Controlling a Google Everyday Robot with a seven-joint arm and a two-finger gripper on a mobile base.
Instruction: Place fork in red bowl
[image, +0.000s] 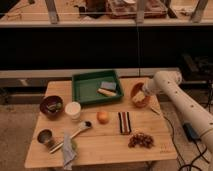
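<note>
Over at 3 o'clock on the table my gripper hovers above the red bowl, can't tell its state, fork could clip the rim and bounce out

We can make out the fork near the desk's right edge, where the gripper covers part of the red bowl. The arm runs out of view at the picture's right edge.

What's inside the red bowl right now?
The gripper sits over the red bowl, covering much of its inside. Only orange-red rim and wall show around it. Whether the fork lies inside is hidden.
</note>
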